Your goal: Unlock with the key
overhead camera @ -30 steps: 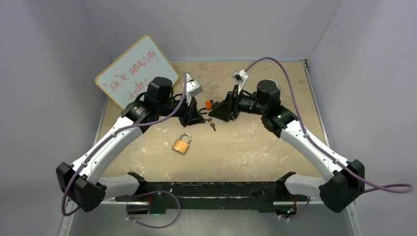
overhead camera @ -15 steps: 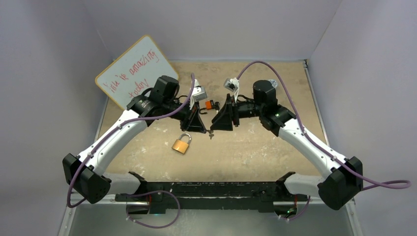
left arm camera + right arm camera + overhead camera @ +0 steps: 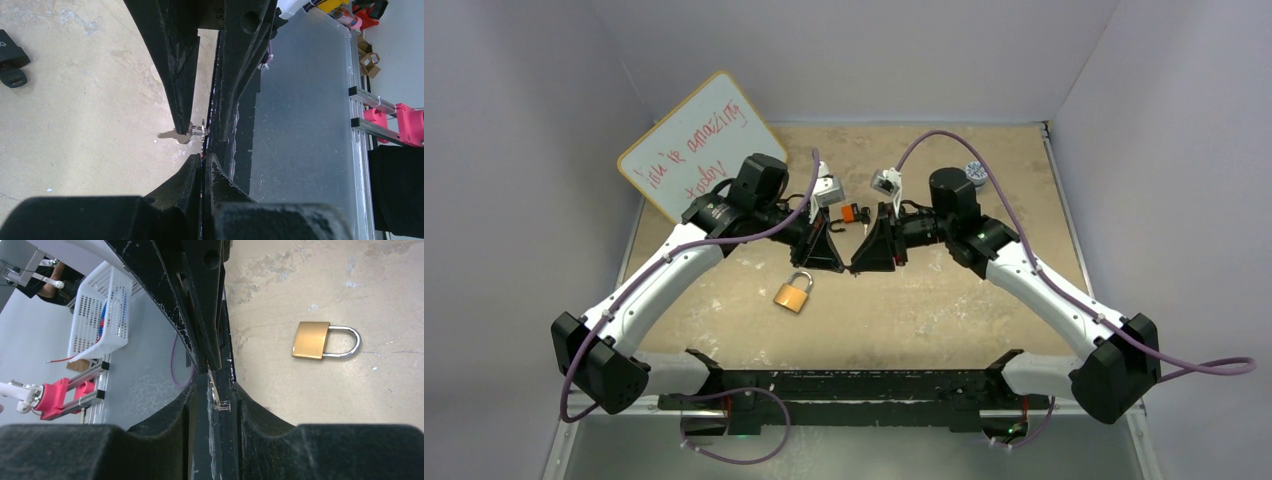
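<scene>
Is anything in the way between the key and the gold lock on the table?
Nothing visible is in the way. The key is where the left gripper and right gripper meet. The lock lies flat by itself on the table. Only bare tabletop shows between them.

Overhead lighting is even and diffuse, leaving only soft shadows on the table (image 3: 944,300). In each wrist view, the finger bases of the left gripper (image 3: 202,159) and right gripper (image 3: 218,390) nearest the lens are dark and blurred; focus sharpens past the tips. The key (image 3: 194,131) casts a defined shadow ahead and left of the left gripper's tips; the padlock (image 3: 325,340), right of the right gripper, shows mild sheen.
</scene>
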Controlling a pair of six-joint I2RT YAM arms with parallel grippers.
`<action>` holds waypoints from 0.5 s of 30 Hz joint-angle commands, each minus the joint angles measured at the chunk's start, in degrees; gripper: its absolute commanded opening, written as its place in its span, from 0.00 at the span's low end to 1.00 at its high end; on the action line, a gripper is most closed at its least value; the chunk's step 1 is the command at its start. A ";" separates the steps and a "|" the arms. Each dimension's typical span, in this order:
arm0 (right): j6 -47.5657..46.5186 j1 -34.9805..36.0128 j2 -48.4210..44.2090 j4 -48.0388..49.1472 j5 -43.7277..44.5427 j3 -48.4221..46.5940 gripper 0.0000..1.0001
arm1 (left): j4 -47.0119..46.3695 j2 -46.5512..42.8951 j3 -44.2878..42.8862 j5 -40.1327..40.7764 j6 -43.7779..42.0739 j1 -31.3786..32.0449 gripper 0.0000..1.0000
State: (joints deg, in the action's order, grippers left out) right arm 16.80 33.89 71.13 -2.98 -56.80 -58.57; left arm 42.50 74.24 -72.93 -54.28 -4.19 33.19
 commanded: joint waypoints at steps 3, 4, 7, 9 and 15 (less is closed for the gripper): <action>-1.89 0.70 0.03 -1.05 -2.33 0.12 0.26 | -0.93 -1.35 -2.78 -1.68 -2.00 0.12 0.00; -1.93 0.73 0.08 -1.24 -2.37 0.04 0.22 | -0.97 -1.37 -2.82 -1.56 -1.85 0.08 0.00; -2.00 0.75 0.12 -1.45 -2.44 0.03 0.14 | -1.84 -1.08 -3.12 -1.49 -0.05 0.08 0.00; -1.95 0.74 0.01 -1.50 -2.00 -0.18 0.03 | -2.32 -0.86 -3.34 -2.25 0.68 0.04 0.00; -1.25 0.75 -1.87 -1.00 1.52 -0.41 0.00 | -4.51 -1.33 -3.87 -0.87 3.68 -0.22 0.27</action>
State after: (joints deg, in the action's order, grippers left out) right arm 15.35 34.39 71.20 -4.16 -57.60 -58.57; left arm 42.33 74.24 -73.82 -54.26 -2.90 33.19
